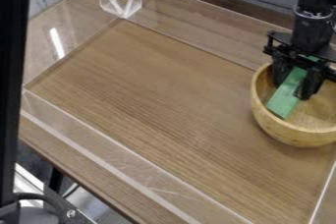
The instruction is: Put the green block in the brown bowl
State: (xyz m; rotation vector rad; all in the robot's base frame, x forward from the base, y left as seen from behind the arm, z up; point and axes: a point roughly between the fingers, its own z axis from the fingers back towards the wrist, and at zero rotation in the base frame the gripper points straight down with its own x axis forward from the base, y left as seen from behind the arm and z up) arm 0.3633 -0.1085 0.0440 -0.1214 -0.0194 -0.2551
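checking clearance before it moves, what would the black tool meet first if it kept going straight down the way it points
Probably the mint-green block, already between or right by the tool's fingers, then the inside of the light-tan wooden bowl; depth is hard to judge.

Wooden tabletop [151, 105]: medium brown, fine grain, matte over most of its surface. Clear, glossy strips [112, 156] run along its near-left side; a bright spot of reflected light shows on the surface at the far left. Brown bowl [306, 132]: round, light-tan wood, thick wall, upright, directly on the tabletop at the right side of the view, cut off by the frame edge. Clear, angular plastic piece [120, 0]: at the far-left part of the table, well apart from the bowl; outline pale, exact type cannot be told.
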